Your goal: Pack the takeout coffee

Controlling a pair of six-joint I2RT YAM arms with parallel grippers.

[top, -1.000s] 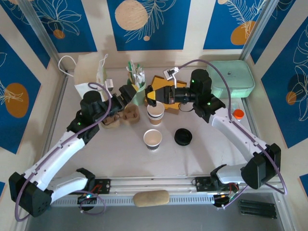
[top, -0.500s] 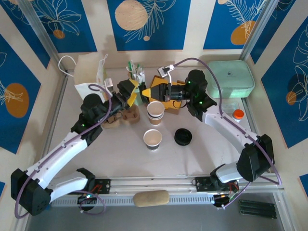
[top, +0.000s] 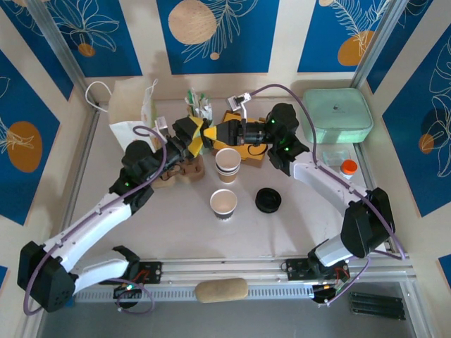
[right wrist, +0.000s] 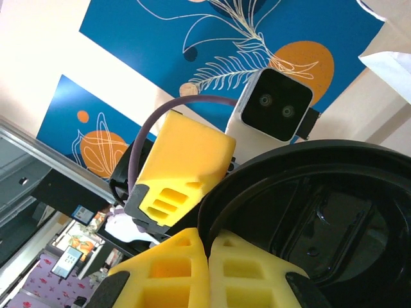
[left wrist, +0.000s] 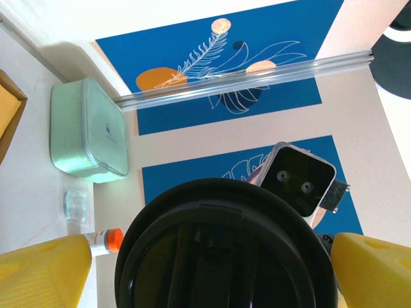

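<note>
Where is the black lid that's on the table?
In the top view, the black lid lies right of centre, just right of the nearer paper cup.

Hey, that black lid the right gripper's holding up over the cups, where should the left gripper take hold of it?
Across its round outer rim, on two opposite edges, coming in from the left. The black lid faces the left gripper, whose open jaws stand either side of it. The right gripper pinches one stretch of the rim, so it is probably best to stay off that part.
</note>
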